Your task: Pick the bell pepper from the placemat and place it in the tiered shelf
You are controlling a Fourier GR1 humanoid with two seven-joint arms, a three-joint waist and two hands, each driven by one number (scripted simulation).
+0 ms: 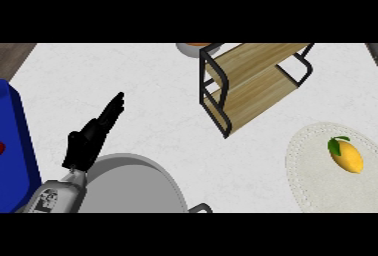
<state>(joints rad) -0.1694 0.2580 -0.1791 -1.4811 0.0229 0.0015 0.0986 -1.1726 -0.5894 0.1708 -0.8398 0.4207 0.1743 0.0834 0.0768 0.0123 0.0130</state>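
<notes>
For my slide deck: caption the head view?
Left hand open above counter; yellow pepper on placemat, tiered shelf empty.

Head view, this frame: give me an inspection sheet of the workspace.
Surface: white marbled counter.
Job's things: yellow bell pepper with green stem lies on the pale round placemat; black-framed wooden tiered shelf stands apart, nothing seen on it.
Clutter: grey round pan at lower left; blue tray at left edge; partly cut-off bowl at top.
Hands: left hand open, fingers straight, above the counter; right hand not in view.
Cables: nothing seen.
Surroundings: dark wooden floor, upper left.
</notes>
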